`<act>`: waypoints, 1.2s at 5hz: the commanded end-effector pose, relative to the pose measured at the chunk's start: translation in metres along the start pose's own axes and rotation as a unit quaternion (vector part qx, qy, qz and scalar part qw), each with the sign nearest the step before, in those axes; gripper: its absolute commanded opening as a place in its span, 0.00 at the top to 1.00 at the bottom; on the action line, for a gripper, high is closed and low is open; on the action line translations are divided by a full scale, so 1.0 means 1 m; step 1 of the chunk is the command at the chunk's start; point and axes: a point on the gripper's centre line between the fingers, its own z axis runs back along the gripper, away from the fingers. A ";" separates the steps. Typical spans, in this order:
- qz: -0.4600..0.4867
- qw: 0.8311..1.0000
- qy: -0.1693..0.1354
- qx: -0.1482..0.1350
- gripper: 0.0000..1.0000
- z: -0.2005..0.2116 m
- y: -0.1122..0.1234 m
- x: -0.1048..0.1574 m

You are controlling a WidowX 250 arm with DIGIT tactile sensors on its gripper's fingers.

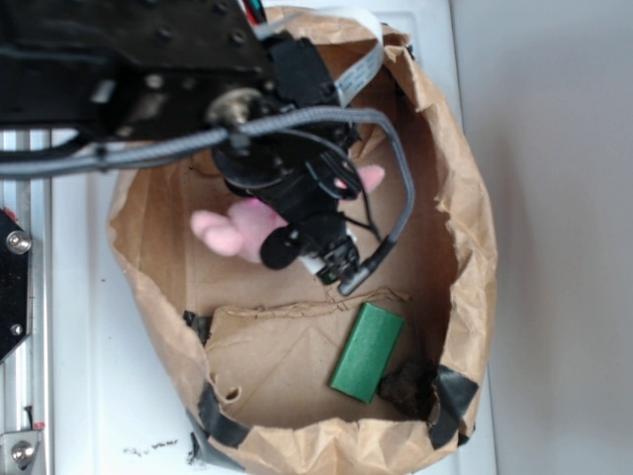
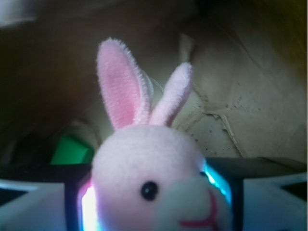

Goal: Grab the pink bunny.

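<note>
Bunny (image 2: 149, 178) clamped between gripper (image 2: 154, 192) fingers, inside bag (image 1: 465, 228).
Arm hides most of bunny overhead; block (image 1: 367, 351) near bag's corner.

White tabletop (image 1: 89, 396), a brown paper bag (image 1: 475, 228) with its sides rolled down and patched with black tape sitting directly on it, a metal rail (image 1: 30, 327) along its left edge, dark specks near the front.
</note>
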 end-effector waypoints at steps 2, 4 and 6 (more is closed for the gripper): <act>-0.241 0.968 -0.064 0.037 1.00 0.064 -0.045 0.007; -0.273 0.959 -0.040 0.067 1.00 0.081 -0.049 -0.005; -0.231 0.969 -0.043 0.075 0.00 0.080 -0.046 0.011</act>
